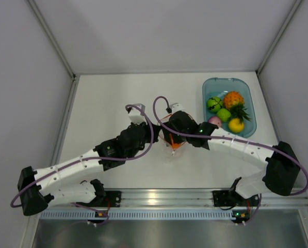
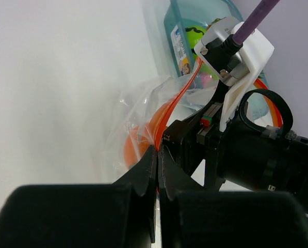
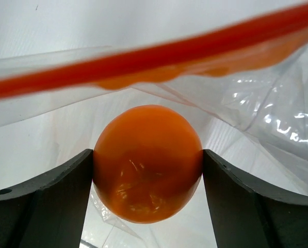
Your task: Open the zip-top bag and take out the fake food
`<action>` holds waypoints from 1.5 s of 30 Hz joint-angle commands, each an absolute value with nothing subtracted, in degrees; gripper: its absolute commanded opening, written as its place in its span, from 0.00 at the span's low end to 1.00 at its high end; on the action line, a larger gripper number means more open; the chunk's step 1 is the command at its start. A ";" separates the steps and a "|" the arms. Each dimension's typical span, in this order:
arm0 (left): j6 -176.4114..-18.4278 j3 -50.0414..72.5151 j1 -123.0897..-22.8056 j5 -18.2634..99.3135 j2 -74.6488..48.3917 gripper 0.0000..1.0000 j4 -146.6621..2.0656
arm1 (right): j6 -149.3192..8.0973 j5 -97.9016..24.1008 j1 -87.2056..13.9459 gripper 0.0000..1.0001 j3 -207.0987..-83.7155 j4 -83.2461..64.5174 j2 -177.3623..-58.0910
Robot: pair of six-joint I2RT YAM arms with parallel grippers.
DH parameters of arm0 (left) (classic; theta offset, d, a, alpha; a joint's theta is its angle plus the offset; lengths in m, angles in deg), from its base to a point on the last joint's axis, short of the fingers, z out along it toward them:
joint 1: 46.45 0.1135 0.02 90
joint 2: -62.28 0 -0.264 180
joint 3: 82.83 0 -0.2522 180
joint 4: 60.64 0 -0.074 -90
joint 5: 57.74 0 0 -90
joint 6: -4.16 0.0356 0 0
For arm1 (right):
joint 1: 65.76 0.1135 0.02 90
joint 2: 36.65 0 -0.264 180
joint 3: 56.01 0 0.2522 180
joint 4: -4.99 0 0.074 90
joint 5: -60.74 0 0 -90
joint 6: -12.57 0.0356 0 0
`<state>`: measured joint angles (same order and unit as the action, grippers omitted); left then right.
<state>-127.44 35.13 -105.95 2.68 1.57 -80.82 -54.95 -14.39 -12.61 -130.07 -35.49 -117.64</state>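
The clear zip-top bag (image 1: 172, 150) lies mid-table with its orange-red zip strip (image 2: 170, 114) open. My left gripper (image 2: 159, 155) is shut on the strip's edge and holds it up. My right gripper (image 3: 147, 160) reaches inside the bag and is shut on an orange ball (image 3: 147, 163), both pads touching its sides. The strip (image 3: 143, 57) runs blurred above the ball. In the top view both grippers meet over the bag, the left (image 1: 156, 135) and the right (image 1: 170, 135). The other fruits lie in the blue tub: pineapple (image 1: 233, 99), pink ball (image 1: 214, 121), yellow piece (image 1: 236, 125), light green (image 1: 224, 114), dark green (image 1: 213, 104).
The translucent blue tub (image 1: 210, 86) stands at the back right, next to the right wall. Grey walls close in the table on the left, back and right. A metal rail (image 1: 164, 196) runs along the near edge by the arm bases.
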 commanded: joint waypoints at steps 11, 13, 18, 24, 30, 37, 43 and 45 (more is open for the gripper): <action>-124.33 34.79 -105.77 -0.34 0.05 0.00 -84.25 | -56.07 -17.48 -10.12 0.41 -129.45 -28.37 -100.11; -124.60 35.15 -105.69 -0.78 0.31 0.00 -84.16 | -56.07 -18.01 -10.21 0.41 -128.93 -27.84 -98.88; -126.00 34.80 -105.69 -2.79 -0.21 0.00 -85.21 | -54.58 -25.11 -10.65 0.40 -125.16 -18.03 -92.65; -128.91 32.43 -104.63 -9.12 -1.44 0.00 -92.15 | -55.80 -19.01 -11.00 0.39 -128.65 -19.82 -86.23; -127.07 31.20 -101.12 -8.61 0.57 0.00 -94.62 | -59.41 -12.39 -20.98 0.40 -131.74 -26.34 -82.70; -121.53 24.45 -99.27 -9.74 3.48 0.00 -101.37 | -59.67 -9.13 -41.48 0.42 -127.35 -33.72 -90.86; -117.31 19.60 -98.66 -12.73 5.58 0.00 -106.65 | -59.85 -9.05 -53.53 0.43 -125.14 -33.81 -103.08; -116.95 19.07 -98.48 -14.05 6.55 0.00 -108.59 | -59.67 -8.52 -55.21 0.43 -126.11 -34.61 -107.46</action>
